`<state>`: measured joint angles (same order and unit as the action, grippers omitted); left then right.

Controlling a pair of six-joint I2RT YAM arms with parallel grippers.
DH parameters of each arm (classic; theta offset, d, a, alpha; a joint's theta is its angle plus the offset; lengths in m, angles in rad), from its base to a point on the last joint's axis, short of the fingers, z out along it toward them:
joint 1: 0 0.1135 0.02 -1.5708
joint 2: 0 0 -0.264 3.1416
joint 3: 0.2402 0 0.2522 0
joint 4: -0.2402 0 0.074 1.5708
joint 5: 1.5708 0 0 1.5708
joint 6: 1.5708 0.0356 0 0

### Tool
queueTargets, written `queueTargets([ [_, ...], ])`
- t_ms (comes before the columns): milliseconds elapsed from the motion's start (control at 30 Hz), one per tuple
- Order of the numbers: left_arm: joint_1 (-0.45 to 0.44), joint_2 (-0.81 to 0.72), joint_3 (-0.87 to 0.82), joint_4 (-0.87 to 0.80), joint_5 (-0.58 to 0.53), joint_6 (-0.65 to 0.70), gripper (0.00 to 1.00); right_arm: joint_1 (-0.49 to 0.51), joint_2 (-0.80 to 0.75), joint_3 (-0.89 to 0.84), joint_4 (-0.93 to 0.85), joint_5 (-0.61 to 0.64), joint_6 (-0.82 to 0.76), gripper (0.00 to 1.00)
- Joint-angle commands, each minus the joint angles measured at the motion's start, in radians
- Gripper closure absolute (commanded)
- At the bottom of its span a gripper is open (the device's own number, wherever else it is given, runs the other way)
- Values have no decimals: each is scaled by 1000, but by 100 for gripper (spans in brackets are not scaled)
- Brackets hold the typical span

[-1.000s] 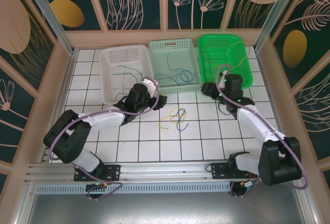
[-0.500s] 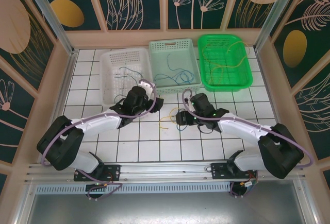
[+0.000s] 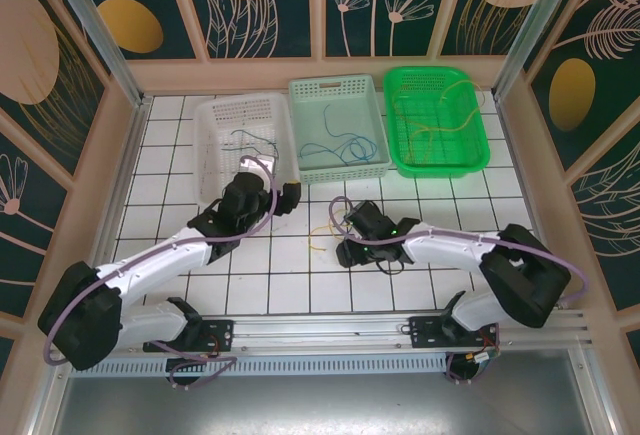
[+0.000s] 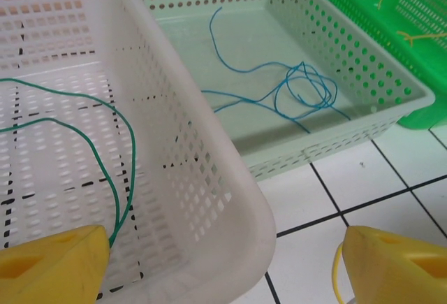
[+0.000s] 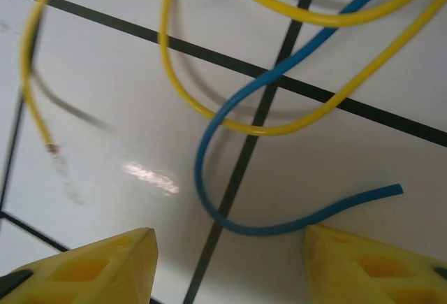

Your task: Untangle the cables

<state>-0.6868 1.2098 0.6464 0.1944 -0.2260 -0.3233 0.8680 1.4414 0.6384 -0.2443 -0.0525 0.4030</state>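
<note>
1. Sorting looks partly done. In the overhead view three baskets stand in a row toward 12 o'clock on the table: a white basket at 11, a mint basket at 12 and a green basket at 1.
2. Each basket holds one colour. A green cable lies in the white one, a blue strand in the mint one and yellow strands in the green one, so the baskets probably serve as colour bins.
3. Near the table's centre lie the loose cables, not yet sorted.
4. The right gripper hangs low over them. Its wrist camera shows the jaws partly open with nothing between them, fingertips close above the tile.
5. Beneath the right gripper, the blue cable curls into a hook toward 6 o'clock. The yellow cable crosses it toward 12 o'clock. The hook lies between the fingers, so closing there would likely catch blue alone, clear of the crossing.
6. The left gripper waits at 10 o'clock from the tangle, beside the white basket's near corner. The left gripper is wide open and also empty, probably parked where it can pin or take the yellow cable lying well below its fingers.
7. Whether the two cables are looped or merely laid across each other cannot be told.
</note>
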Motion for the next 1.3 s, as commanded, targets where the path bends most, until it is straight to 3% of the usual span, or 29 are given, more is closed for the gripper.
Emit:
queueTargets([
  [0,-2,-23,-12,-7,-22,-25,13,20,89,47,-43,61,12,42],
  [167,-3,-43,-23,-10,-22,-27,13,45,212,97,-86,118,3,45],
  [300,-2,-57,-31,-7,-24,-27,13,58,244,109,-103,135,15,67],
  [433,-3,-62,-28,-17,-27,-19,13,58,197,90,-126,163,12,92],
  [500,-2,-61,-27,-17,-28,-20,13,57,162,79,-127,166,-1,100],
  [1000,-2,10,7,-20,35,4,16,-54,-252,36,-152,42,-73,98],
  [1200,-3,-1,-6,-5,8,-26,13,-24,-142,78,-102,-3,-81,67],
  [1267,-3,-10,-6,-10,4,-30,12,-11,-85,88,-67,-13,-81,60],
])
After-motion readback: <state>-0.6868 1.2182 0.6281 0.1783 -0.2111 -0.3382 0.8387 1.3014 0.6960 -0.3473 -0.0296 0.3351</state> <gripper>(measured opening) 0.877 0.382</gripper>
